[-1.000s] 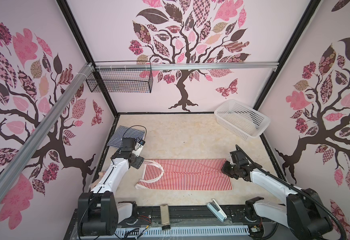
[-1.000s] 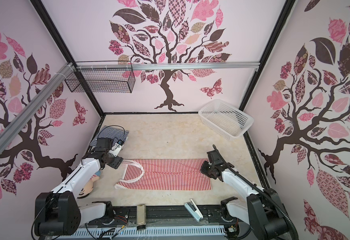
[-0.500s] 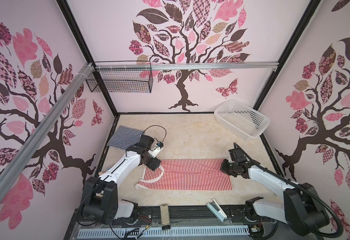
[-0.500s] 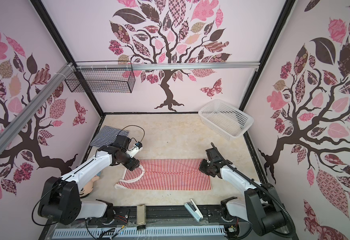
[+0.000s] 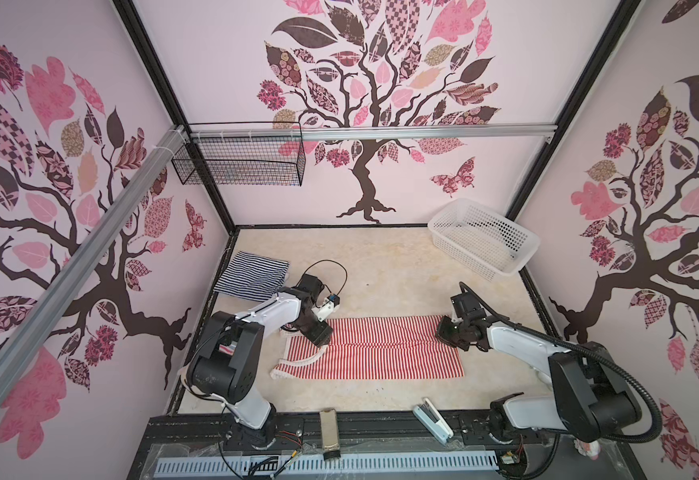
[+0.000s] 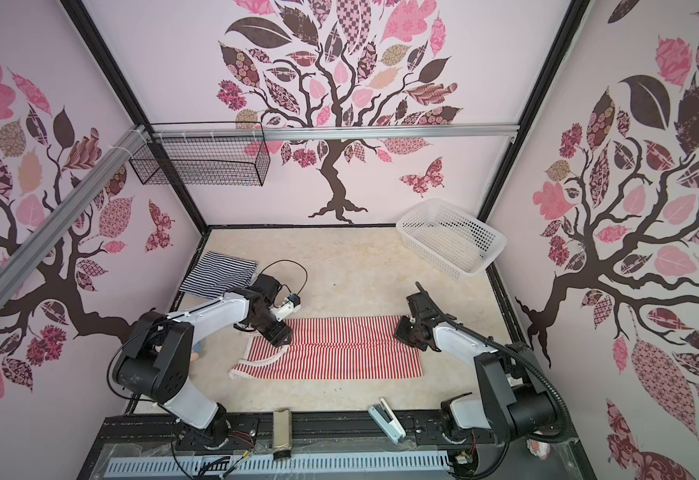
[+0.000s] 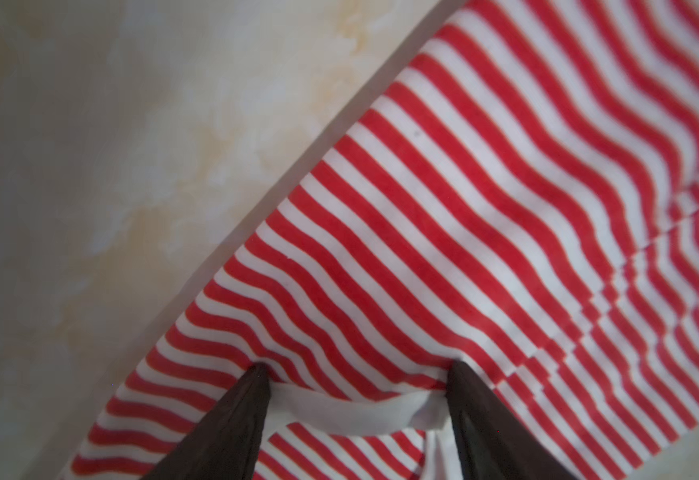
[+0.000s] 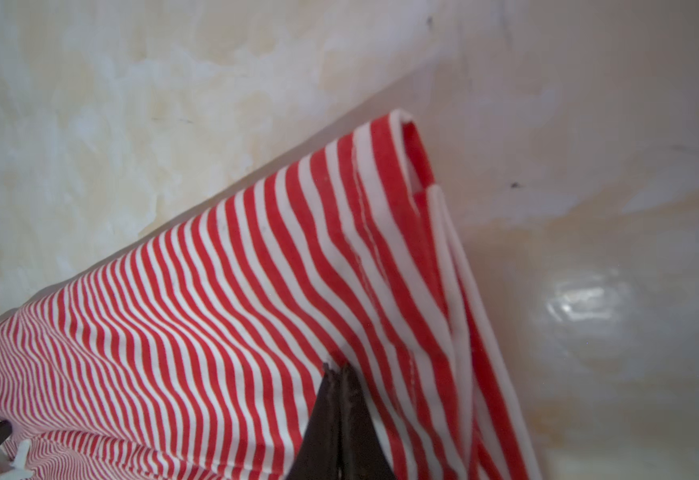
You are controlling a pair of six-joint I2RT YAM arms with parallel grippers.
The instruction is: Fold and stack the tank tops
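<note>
**Beige marbled tabletop (image 5: pixel 381 266): both grippers on the red-and-white tank top (image 5: pixel 370 347)**

Pink walls (image 5: pixel 422 104) printed with a brown tree close three sides of the table. All positions below are taken from the red-and-white tank top.

- Red top: lies flat mid-table, long axis across, doubled lengthwise with a seam line down its middle. Both long edges are straight. The strap end, with white trim, points toward the left arm and the hem end toward the right arm.
- left gripper (image 7: pixel 356 370): jaws apart, tips pressed on the cloth at the strap end, one on each side of a white trim band. Nothing is pinched.
- right gripper (image 8: pixel 337 368): jaws closed, pinching a pucker of cloth near the hem end, close to the far edge. The hem corner there is raised off the table.
- navy-and-white tank top (image 5: pixel 252 276): folded, beyond the strap end toward the back left, apart from the red top.
- white perforated basket (image 5: pixel 483 243): beyond the hem end, back right, well apart.
- black wire basket (image 5: pixel 240 164): hung on the wall above the navy top.
- Open room: bare table from the far edge to the back wall, and a narrower bare band from the near edge to the front rail (image 5: pixel 381 419), where a white stapler (image 5: pixel 433 419) lies.
</note>
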